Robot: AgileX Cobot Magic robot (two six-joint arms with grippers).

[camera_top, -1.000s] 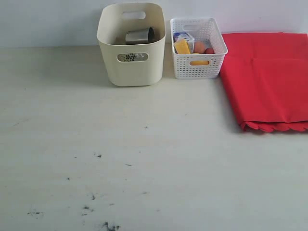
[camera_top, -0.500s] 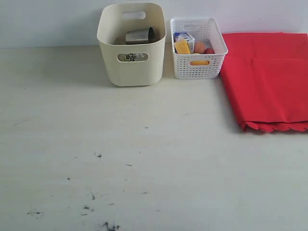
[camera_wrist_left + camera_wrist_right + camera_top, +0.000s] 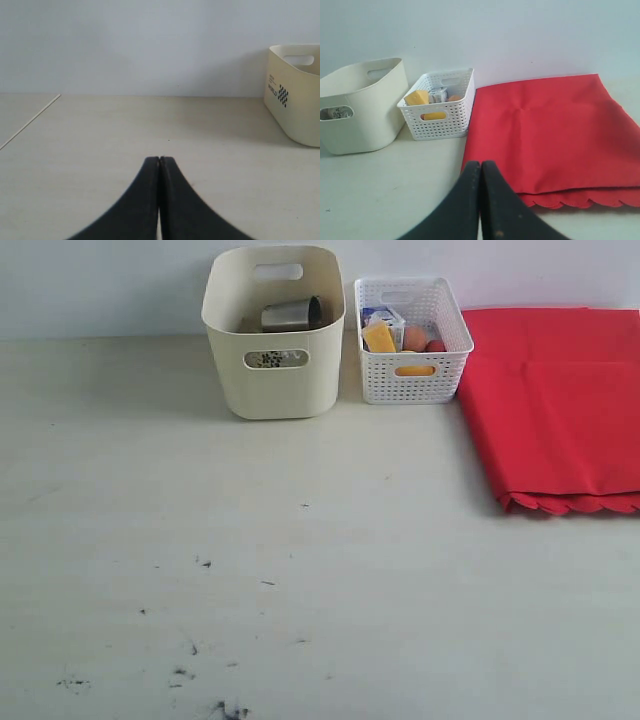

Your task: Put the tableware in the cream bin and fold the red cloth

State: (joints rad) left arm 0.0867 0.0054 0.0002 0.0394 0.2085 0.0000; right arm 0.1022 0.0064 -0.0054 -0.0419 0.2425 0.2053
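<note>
My left gripper (image 3: 159, 164), right gripper (image 3: 481, 169) both pinched closed, empty (nothing left to carry, I judge). Steel cup (image 3: 290, 314) lies in cream bin (image 3: 280, 395), far centre of bench (image 3: 300, 540); red cloth (image 3: 560, 410) far right, folded double, scalloped hem near.

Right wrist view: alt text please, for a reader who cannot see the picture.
The right hand, shut and empty, hangs over a pale table in front of a folded red cloth lying flat. Beside the cloth stands a white lattice basket holding food, and beyond it a cream bin.
</note>
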